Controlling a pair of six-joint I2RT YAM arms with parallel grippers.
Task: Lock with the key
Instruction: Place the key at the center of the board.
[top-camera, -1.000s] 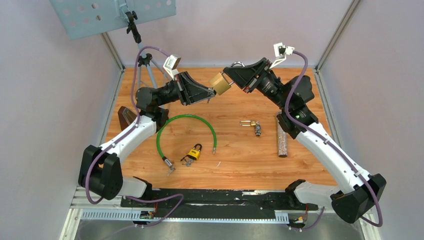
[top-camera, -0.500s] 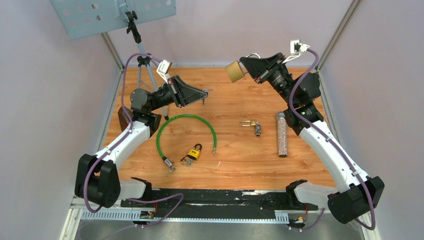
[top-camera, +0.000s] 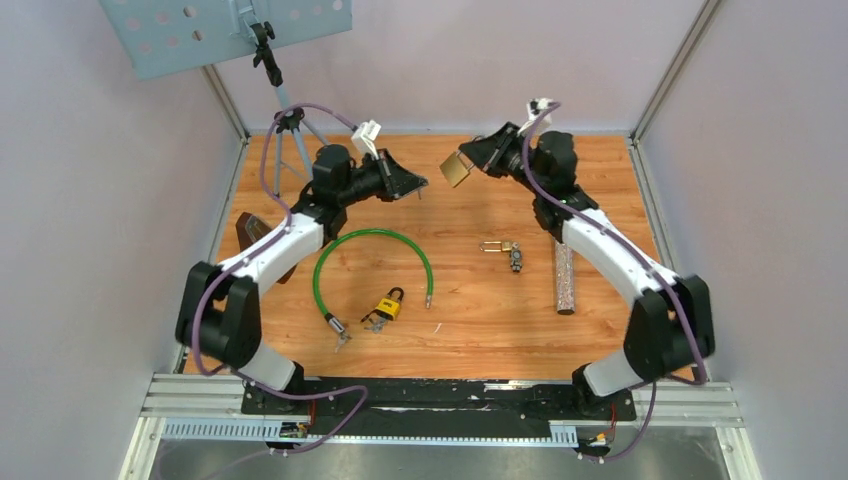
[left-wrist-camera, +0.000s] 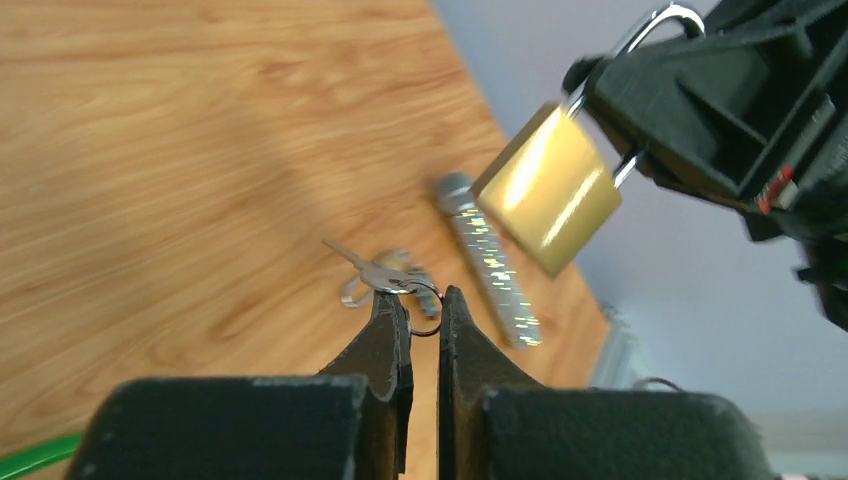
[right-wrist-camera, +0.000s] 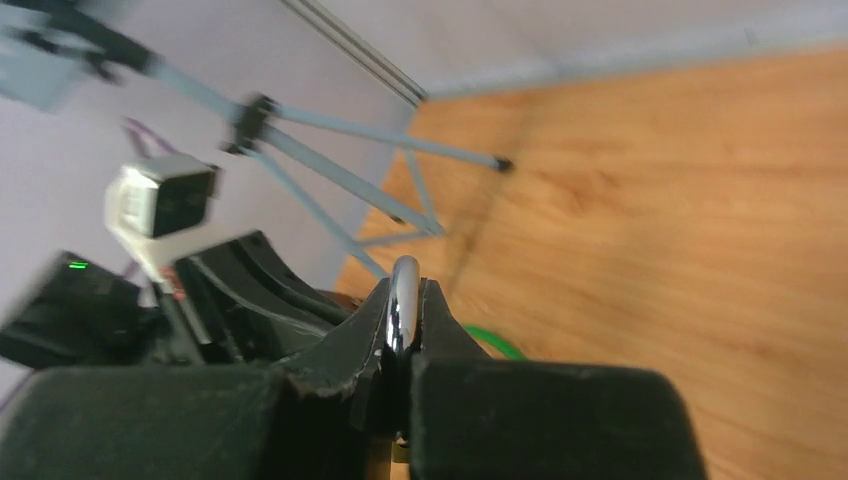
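Left gripper (left-wrist-camera: 420, 300) is clamped shut on the key (left-wrist-camera: 372, 272), which is held left of the brass padlock (left-wrist-camera: 547, 188) and well apart. The padlock is pinched by its shackle in the closed right gripper (right-wrist-camera: 405, 300), raised off the tabletop (top-camera: 480, 300). A second ago the key was at the padlock — now they're separated, so insertion is judged not made and realignment is needed.

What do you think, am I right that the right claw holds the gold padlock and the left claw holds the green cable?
Not quite. The left claw holds keys on a ring, not the green cable, as the left wrist view shows. The right claw does hold the gold padlock.
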